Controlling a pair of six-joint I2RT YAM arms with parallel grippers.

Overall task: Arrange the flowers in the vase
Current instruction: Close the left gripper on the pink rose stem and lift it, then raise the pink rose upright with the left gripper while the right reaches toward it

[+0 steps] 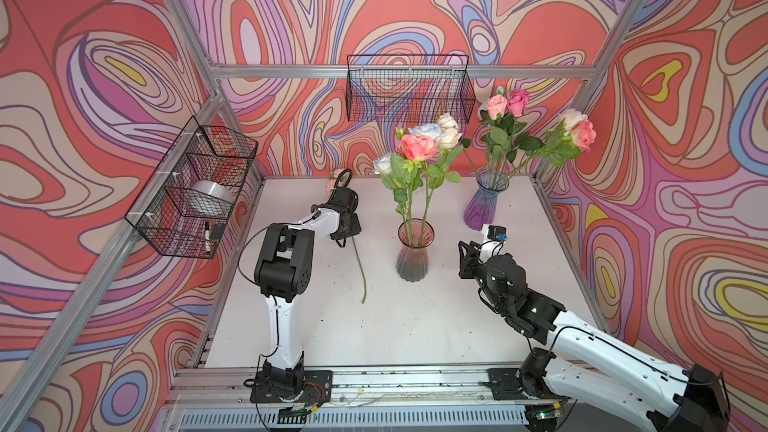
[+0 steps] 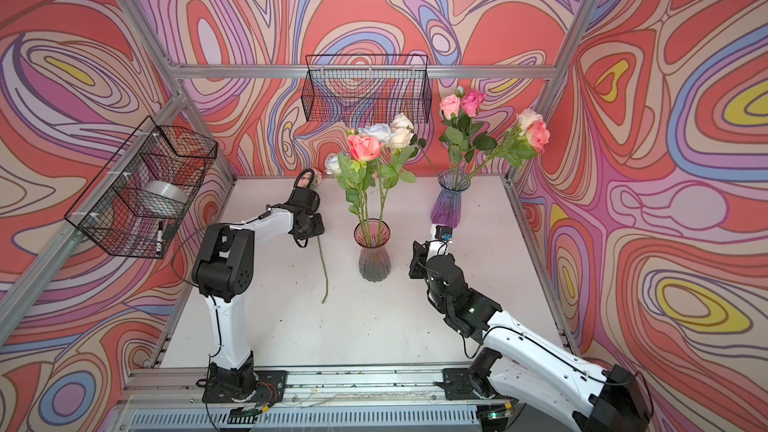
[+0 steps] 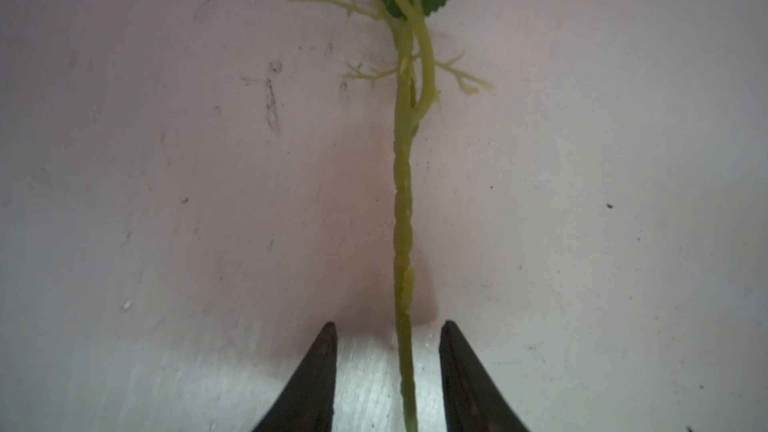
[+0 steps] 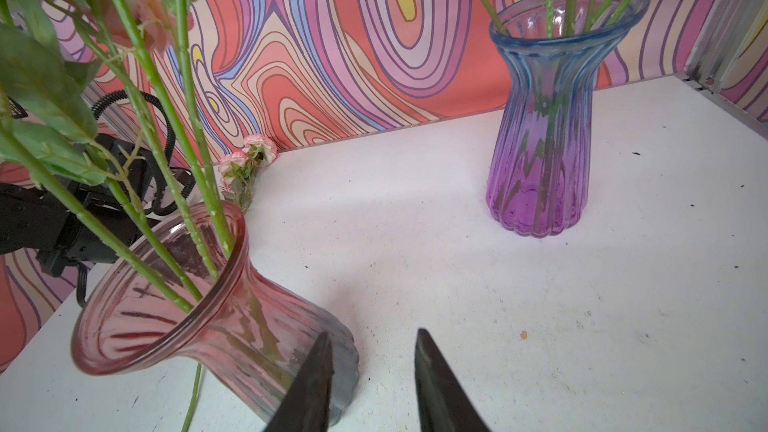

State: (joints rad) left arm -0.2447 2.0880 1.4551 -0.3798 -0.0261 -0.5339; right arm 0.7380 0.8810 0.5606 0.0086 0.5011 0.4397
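Left end effector [image 3: 388,326]: jaws apart, straddling the stem [image 3: 402,209] of the loose flower, with a gap on each side. The stem lies flat on the bench [image 3: 166,201], its long axis running between the fingers, so closure acts across it. In a top view the bloom [image 1: 333,184] points to the back wall. The pink vase [image 1: 412,257] stands to its right. Right end effector [image 4: 374,338]: apart, empty, farther off. Use the left arm.
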